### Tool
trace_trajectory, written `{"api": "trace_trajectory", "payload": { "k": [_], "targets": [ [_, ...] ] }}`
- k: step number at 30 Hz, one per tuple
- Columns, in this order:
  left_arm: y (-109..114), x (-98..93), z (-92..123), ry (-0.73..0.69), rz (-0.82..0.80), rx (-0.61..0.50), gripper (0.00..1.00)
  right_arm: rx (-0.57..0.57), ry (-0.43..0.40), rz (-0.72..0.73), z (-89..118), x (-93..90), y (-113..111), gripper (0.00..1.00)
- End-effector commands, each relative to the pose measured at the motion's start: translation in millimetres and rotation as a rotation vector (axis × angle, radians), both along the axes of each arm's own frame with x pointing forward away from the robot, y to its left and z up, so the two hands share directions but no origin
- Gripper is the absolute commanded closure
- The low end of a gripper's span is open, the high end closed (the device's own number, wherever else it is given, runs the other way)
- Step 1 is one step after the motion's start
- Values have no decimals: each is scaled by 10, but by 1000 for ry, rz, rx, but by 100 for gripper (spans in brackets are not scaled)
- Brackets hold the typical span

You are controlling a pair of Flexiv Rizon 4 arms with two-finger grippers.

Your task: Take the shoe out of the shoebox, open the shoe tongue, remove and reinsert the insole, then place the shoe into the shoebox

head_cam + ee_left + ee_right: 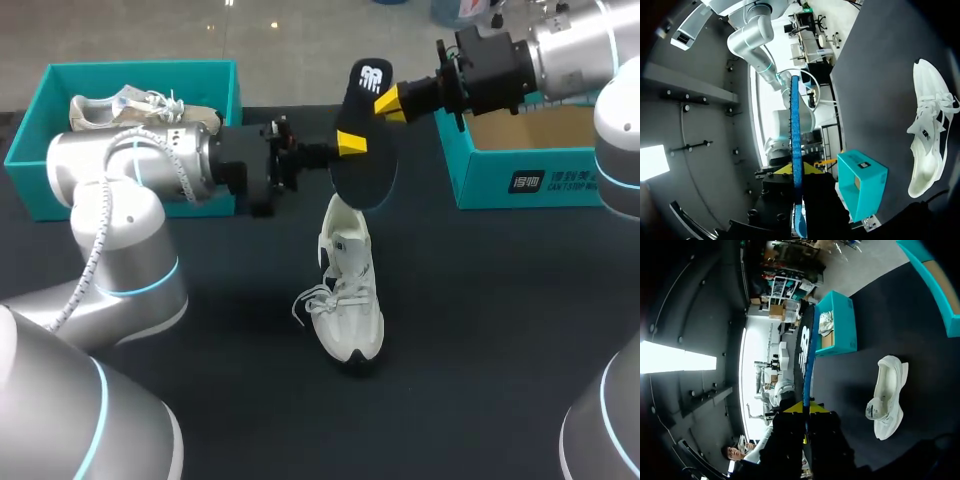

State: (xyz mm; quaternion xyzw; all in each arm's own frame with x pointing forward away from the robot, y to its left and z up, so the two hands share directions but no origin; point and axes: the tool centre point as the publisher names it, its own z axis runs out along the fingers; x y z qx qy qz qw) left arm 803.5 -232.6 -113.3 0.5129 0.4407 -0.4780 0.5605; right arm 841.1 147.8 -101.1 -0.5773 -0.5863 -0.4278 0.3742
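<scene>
A black insole (pixel 365 150) hangs upright in the air above the table's middle, held from both sides. My left gripper (pixel 350 143) is shut on its lower part, and in the left wrist view the insole (pixel 795 130) runs edge-on between the yellow tips of that gripper (pixel 796 170). My right gripper (pixel 388 102) is shut on the upper part; its own view shows the insole (pixel 807 345) rising from this gripper (pixel 805 406). The white shoe (pixel 350 300) lies on the black table below the insole, and it also shows as the shoe (pixel 927 135) and the shoe (pixel 887 395) in the wrist views.
A teal shoebox (pixel 215 75) at the back left holds a second white shoe (pixel 140 110). Another teal box (pixel 500 170) with a brown inside stands at the back right, behind my right arm. Bare black tabletop (pixel 480 330) lies around the shoe.
</scene>
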Motion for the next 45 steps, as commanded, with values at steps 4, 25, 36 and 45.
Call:
{"api": "trace_trajectory", "payload": {
  "k": [4, 25, 36, 45],
  "targets": [
    [7, 51, -14, 4, 9, -14, 100, 9, -39, 4, -39, -103, -94, 0],
    [189, 83, 21, 17, 39, -34, 100, 159, -171, -85, 12, -350, -541, 0],
    [215, 96, 30, 16, 49, -18, 100, 187, -141, -24, -39, -416, -575, 0],
    [210, 110, 16, 10, 65, 4, 100, 187, -141, -24, -39, -416, -575, 0]
  ]
}}
